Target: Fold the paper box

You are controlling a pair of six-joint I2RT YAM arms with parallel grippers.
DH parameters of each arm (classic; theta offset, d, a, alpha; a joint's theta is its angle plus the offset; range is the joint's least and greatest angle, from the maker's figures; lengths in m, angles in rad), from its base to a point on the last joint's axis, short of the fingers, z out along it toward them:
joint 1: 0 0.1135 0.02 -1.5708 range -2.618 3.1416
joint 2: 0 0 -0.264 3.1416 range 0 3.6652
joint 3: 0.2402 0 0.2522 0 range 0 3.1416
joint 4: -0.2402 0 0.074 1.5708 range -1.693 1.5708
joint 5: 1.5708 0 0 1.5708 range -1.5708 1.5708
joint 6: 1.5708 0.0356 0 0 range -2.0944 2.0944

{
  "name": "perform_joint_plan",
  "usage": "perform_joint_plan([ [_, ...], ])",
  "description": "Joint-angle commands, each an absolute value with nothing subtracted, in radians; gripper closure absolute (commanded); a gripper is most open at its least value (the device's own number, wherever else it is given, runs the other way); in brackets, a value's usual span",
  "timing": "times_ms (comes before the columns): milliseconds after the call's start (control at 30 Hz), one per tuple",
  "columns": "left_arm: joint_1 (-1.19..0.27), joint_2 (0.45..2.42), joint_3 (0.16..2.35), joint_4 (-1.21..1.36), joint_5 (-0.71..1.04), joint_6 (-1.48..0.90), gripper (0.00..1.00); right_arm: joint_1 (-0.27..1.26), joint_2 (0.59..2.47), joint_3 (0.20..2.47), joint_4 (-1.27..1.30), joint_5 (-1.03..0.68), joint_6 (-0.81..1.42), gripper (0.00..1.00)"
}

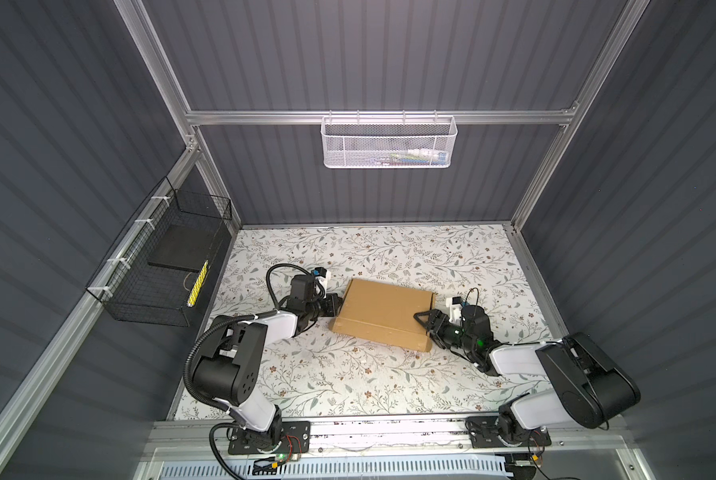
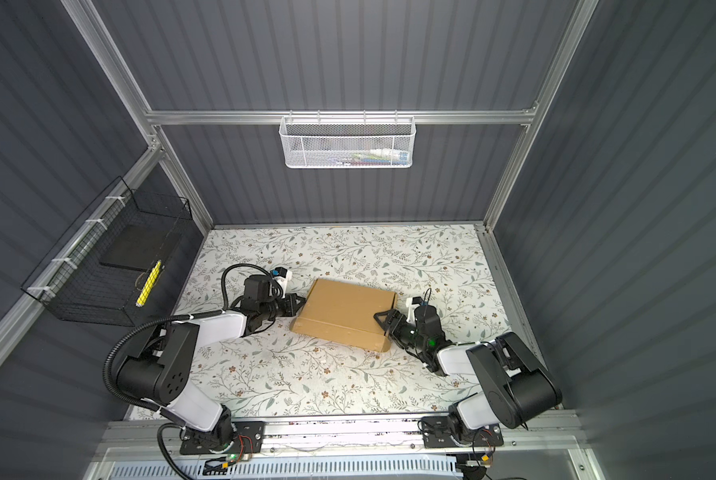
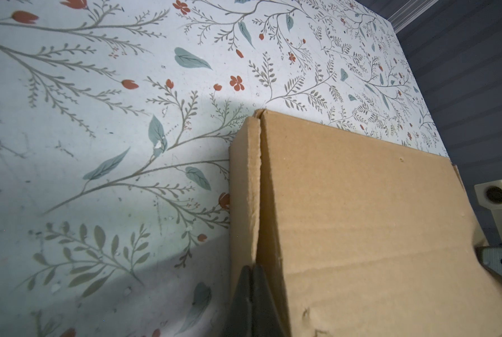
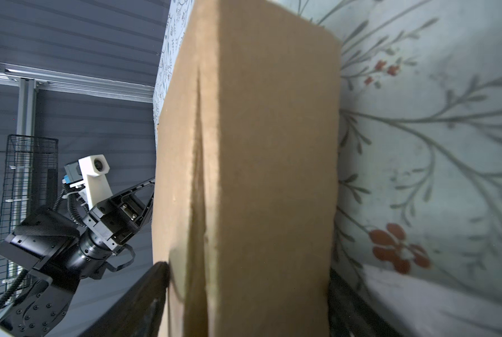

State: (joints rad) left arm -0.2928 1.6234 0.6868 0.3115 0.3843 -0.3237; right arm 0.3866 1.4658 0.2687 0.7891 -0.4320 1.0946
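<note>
The paper box (image 1: 383, 311) (image 2: 343, 309) is a brown cardboard mailer, folded shut and lying flat mid-table. My left gripper (image 1: 337, 305) (image 2: 302, 305) is shut, and its tips (image 3: 254, 267) press into the seam between the lid and the left side wall (image 3: 245, 181). My right gripper (image 1: 424, 324) (image 2: 383, 322) straddles the box's right end with jaws wide. In the right wrist view one finger (image 4: 159, 274) lies against the lid and the other (image 4: 335, 289) against the underside by the table. The box (image 4: 273, 146) fills the gap between them.
A black wire basket (image 1: 160, 266) holding a dark slab and a yellow item hangs on the left wall. On the back rail hangs a white mesh basket (image 1: 389, 143). The floral table (image 1: 348, 374) extends around the box, with both arm bases at its front edge.
</note>
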Motion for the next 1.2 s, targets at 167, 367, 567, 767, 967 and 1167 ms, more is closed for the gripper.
perform_joint_plan([
  [167,-0.287,1.661,0.688,0.241,0.419,-0.322,1.0,0.384,1.475,0.283,0.9,-0.485,1.123,0.21],
  [367,-0.287,1.669,0.705,0.23,0.427,-0.318,1.0,0.39,1.44,0.305,0.851,-0.488,1.112,0.21],
  [567,-0.287,1.67,0.717,0.224,0.44,-0.318,1.0,0.401,1.405,0.323,0.806,-0.486,1.108,0.3],
  [767,-0.288,1.677,0.722,0.228,0.451,-0.323,1.0,0.419,1.373,0.357,0.736,-0.475,1.092,0.29],
  [967,-0.298,1.678,0.732,0.227,0.455,-0.325,1.0,0.442,1.364,0.389,0.694,-0.461,1.096,0.28],
  [1167,-0.314,1.68,0.746,0.22,0.454,-0.325,1.0,0.468,1.377,0.417,0.678,-0.451,1.1,0.28],
])
